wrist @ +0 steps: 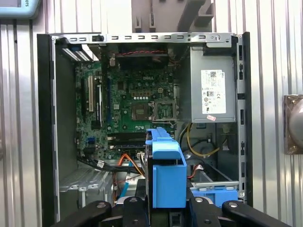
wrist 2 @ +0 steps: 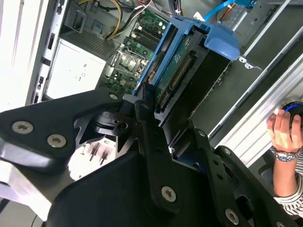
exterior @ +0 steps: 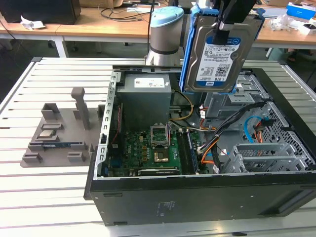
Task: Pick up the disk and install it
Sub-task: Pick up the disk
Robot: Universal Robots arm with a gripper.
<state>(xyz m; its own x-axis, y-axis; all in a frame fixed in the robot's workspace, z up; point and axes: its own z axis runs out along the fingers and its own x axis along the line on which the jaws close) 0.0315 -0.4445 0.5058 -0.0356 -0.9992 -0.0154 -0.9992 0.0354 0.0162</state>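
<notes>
The disk, a silver-grey hard drive with a white and blue label and blue side rails, hangs upright above the open computer case. My gripper is shut on its upper end. In the second wrist view the black fingers clamp the disk by its flat faces. In the first wrist view the disk's blue end points down toward the case, over the drive cage beside the power supply.
Inside the case lie the motherboard, orange and blue cables and grey brackets. A grey parts fixture sits on the slatted table at the exterior view's left. A person's hand rests beside the case.
</notes>
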